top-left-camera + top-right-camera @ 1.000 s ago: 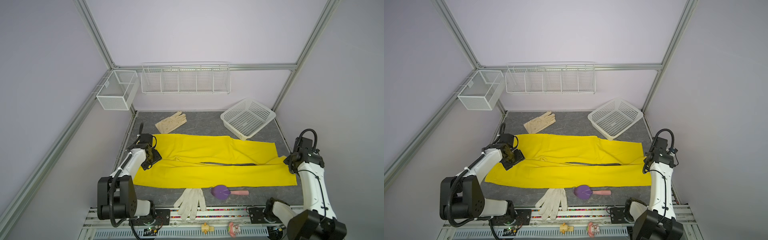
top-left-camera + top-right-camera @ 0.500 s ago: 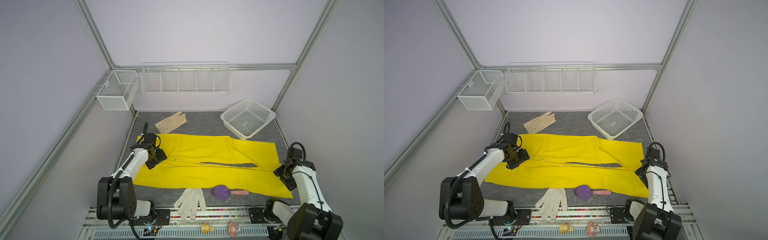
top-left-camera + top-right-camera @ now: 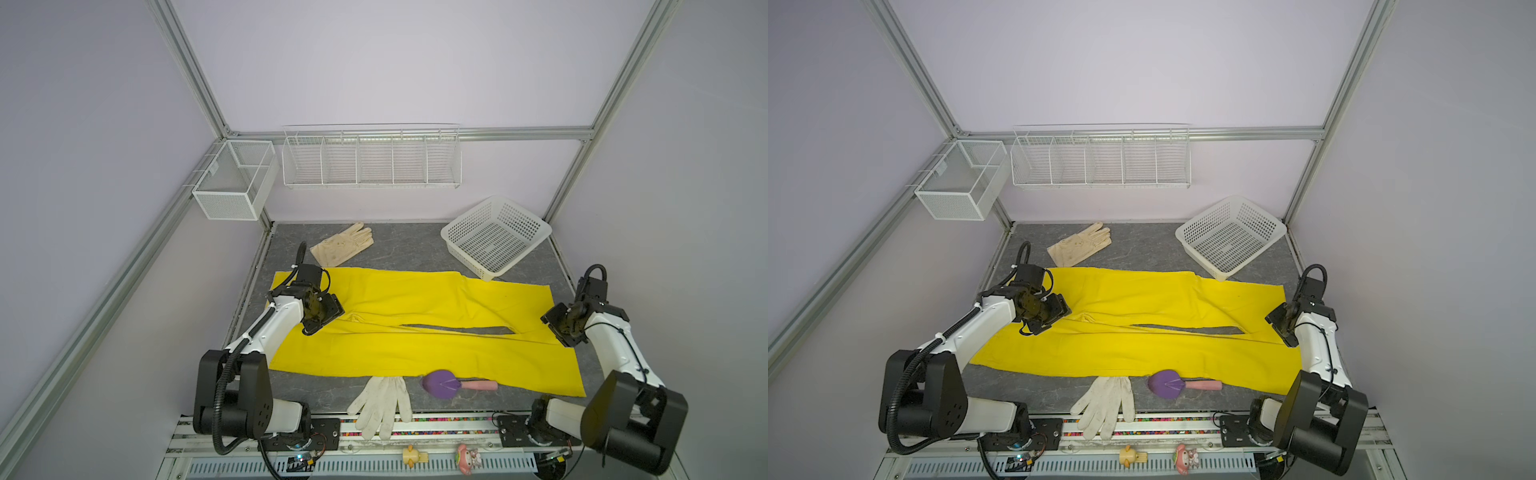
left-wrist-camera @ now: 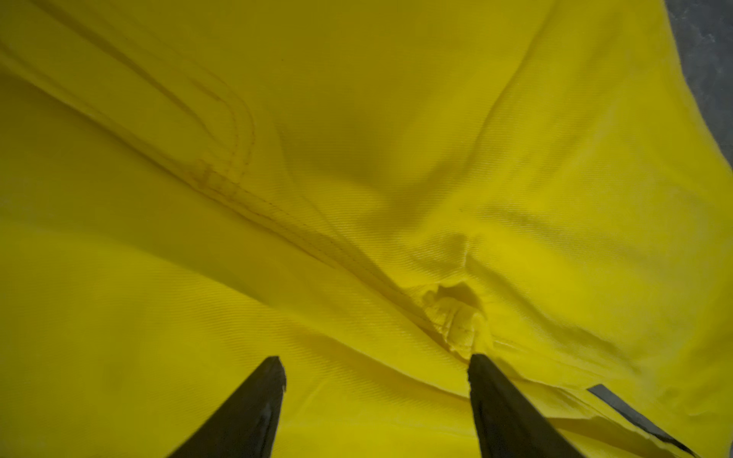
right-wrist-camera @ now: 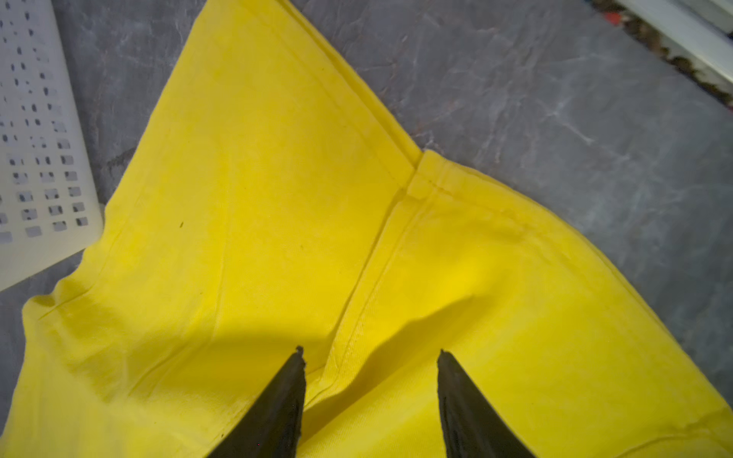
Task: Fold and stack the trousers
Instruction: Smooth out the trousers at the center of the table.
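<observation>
Over on your left, the left gripper [image 4: 376, 359] is a little above the waist end of the trousers [image 3: 415, 345], just at the crotch seam. Its jaws stand apart with nothing pinched, one fingertip [image 4: 482, 368] lined up with a small bunched knot of seam. The yellow trousers lie flat across the grey table [image 3: 415, 253], waist to the left and both legs running right, with a thin sliver of table showing between the legs. On the far side a cream glove [image 3: 343, 249] lies just beside the waistband. On the near side a white glove [image 3: 382, 405] meets the near leg's edge. Next along, a purple scoop [image 3: 442, 383] with a pink handle lies partly on that same near edge. Farther right, the white basket [image 3: 498, 239] sits at the far edge, its near corner touching the far leg. On your right, the right gripper [image 5: 371, 352] is low over the hems, jaws apart, straddling the seam where the two legs meet, gripping nothing.
</observation>
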